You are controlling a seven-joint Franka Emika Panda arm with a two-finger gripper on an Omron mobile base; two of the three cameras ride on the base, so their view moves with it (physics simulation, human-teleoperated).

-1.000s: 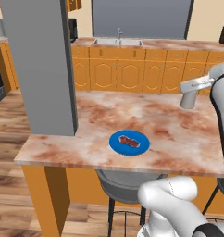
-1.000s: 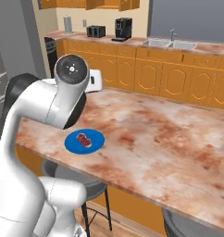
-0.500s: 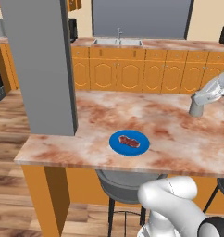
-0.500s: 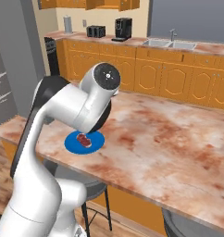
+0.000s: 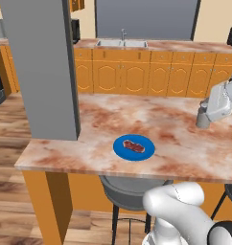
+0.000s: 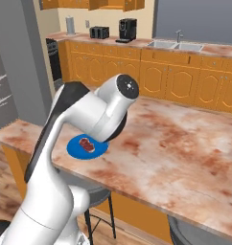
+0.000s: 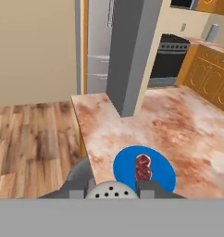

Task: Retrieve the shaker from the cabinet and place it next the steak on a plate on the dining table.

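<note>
The arm is swinging lower toward the table [image 5: 185, 158] than a moment ago, its gripper [image 5: 203, 120] clenching the shaker [image 7: 109, 190] above the marbled top, well right of the blue plate [image 5: 119, 147] and steak [image 5: 133, 145], so only placing remains.

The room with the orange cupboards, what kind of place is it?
It looks like a home kitchen, a computer-drawn one. There is a sink with a tap set in the far counter, a black stove beside the cupboards, and a steak on a blue plate on the marbled dining table.
</note>
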